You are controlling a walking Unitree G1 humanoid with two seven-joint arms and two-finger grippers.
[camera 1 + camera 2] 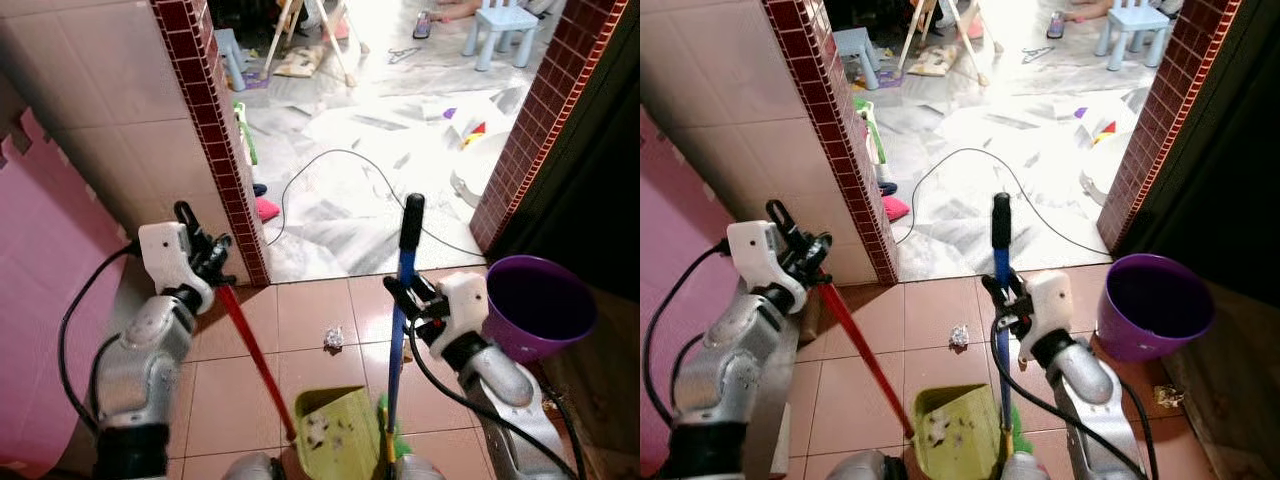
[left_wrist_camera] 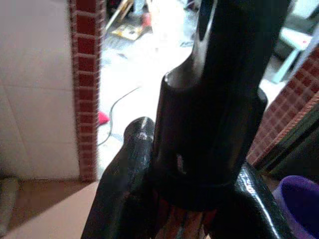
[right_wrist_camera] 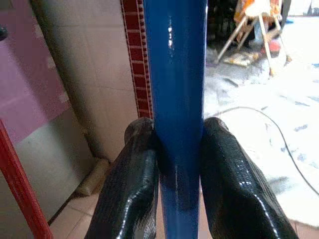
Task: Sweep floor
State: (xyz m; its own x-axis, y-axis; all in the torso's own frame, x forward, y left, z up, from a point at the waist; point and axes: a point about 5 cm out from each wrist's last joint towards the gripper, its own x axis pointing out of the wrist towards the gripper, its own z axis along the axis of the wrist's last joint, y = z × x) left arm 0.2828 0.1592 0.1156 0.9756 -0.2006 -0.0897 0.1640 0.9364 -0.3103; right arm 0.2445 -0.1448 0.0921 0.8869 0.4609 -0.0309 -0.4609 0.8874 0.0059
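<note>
My left gripper point(image 1: 212, 262) is shut on the black top end of the dustpan's red handle point(image 1: 252, 355), which slants down to the green dustpan point(image 1: 335, 432) at my feet. Bits of dirt lie in the pan. My right gripper point(image 1: 410, 300) is shut on the broom's blue handle point(image 3: 177, 99), which stands nearly upright with its black cap point(image 1: 411, 215) at the top and its green head point(image 1: 392, 435) beside the dustpan. A small crumpled scrap point(image 1: 333, 339) lies on the brown tiles a little ahead of the pan.
A purple bucket point(image 1: 535, 305) stands close by my right arm. A tiled wall with a red brick edge point(image 1: 222, 140) is on the left, another brick post point(image 1: 530, 130) on the right. A black cable point(image 1: 330, 180), paper scraps and blue stools point(image 1: 500, 30) lie on the marble floor beyond.
</note>
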